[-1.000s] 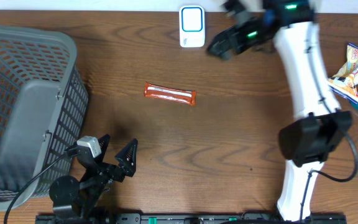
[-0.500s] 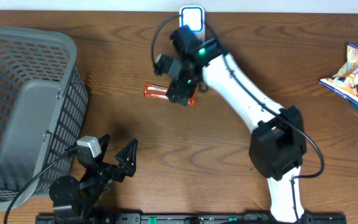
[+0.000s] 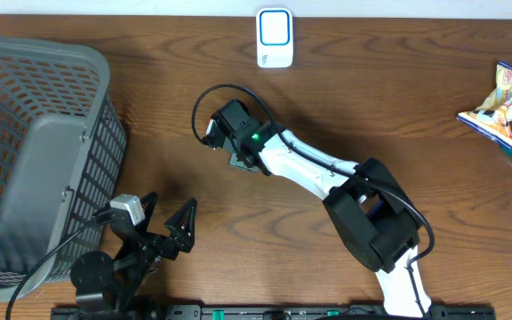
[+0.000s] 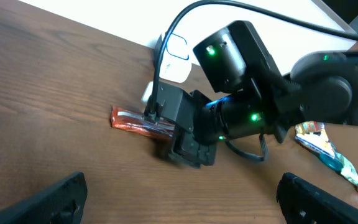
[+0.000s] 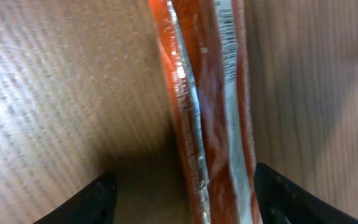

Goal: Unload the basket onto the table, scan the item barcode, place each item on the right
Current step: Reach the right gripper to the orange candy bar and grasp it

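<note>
Here, we see the right gripper straddling the orange snack bar, its long axis running between the part-open, unclamped jaws (left gripper wide open, empty, well apart).

Orange wrapped bar — lying flat

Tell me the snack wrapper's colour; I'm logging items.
The wrapper is orange-red with silver; right wrist view best.

Overhead top-down, wrist views share snack bar
</note>
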`<action>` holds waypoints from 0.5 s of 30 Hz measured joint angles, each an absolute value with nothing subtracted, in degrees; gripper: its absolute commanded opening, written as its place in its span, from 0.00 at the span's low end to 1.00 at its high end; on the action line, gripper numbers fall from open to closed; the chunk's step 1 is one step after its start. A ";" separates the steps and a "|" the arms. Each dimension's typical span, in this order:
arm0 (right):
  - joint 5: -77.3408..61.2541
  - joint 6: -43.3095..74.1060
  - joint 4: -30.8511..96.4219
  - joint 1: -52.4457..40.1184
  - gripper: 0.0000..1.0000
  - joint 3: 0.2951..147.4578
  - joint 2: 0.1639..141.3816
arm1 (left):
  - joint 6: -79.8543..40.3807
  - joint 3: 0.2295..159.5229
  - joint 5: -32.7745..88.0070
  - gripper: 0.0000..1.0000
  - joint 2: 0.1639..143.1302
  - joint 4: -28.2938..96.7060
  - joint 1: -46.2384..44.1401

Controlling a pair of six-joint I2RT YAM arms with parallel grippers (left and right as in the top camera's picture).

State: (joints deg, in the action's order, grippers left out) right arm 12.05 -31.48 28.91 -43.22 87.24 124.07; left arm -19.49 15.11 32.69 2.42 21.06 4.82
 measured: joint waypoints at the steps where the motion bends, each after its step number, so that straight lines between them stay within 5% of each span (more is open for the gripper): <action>1: 12.86 -32.10 25.69 -43.22 0.61 85.82 123.87 | -19.49 15.11 32.67 0.98 2.42 21.06 4.82; 10: 17.80 -35.07 16.62 -42.00 0.56 80.14 122.45 | -19.49 15.11 32.69 0.98 2.42 21.06 4.82; 15: 14.98 -35.81 19.03 -39.83 0.17 80.01 122.19 | -19.49 15.11 32.69 0.98 2.42 21.06 4.82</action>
